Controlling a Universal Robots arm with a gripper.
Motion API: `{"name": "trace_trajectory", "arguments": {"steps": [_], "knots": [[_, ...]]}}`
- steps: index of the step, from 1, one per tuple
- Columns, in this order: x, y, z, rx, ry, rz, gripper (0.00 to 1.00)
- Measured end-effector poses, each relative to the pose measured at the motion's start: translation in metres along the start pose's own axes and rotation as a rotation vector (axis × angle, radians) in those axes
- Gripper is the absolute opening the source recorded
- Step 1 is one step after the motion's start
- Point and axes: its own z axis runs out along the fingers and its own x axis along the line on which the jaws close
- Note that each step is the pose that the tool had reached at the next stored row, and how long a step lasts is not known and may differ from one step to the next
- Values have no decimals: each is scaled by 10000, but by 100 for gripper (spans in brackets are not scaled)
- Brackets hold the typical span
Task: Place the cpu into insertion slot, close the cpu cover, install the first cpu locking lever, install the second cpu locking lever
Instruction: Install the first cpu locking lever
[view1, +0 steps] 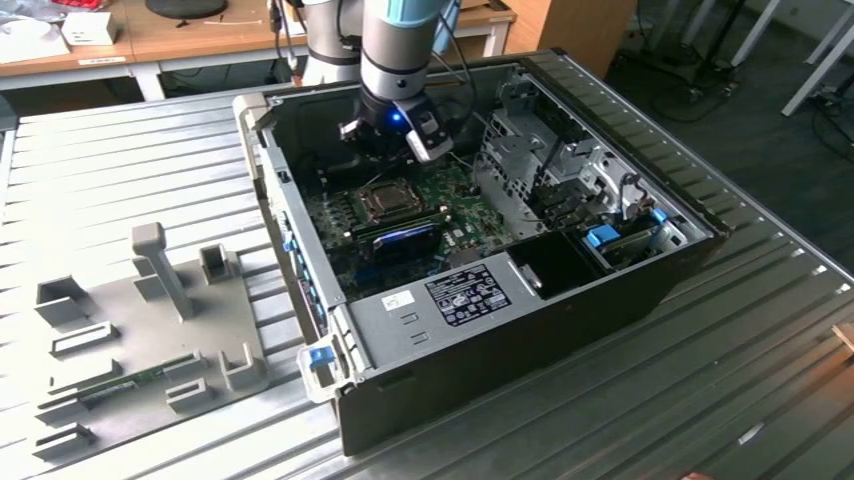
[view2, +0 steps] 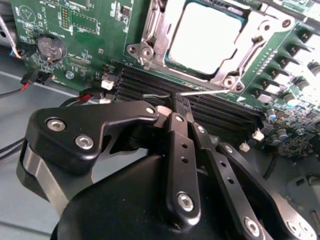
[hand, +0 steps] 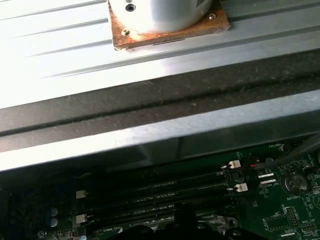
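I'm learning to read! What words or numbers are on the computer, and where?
Few can be read.
Black label on the computer case: print too small.
White sticker beside it: too small.
Green circuit board: "BATTERY" beside the round battery; most other white markings too small.

cpu cover (view2: 152, 27) cut by picture edge in second wrist view; memory slots (view2: 235, 115) partly hidden behind gripper (view2: 181, 102).
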Motion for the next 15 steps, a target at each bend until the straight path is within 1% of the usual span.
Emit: {"name": "trace_trajectory", "arguments": {"steps": [5, 10, 15], "knots": [[8, 19, 6, -34, -13, 6, 10], [9, 20, 6, -36, -78, 219, 10], [21, 18, 6, -36, -112, 331, 10]]}}
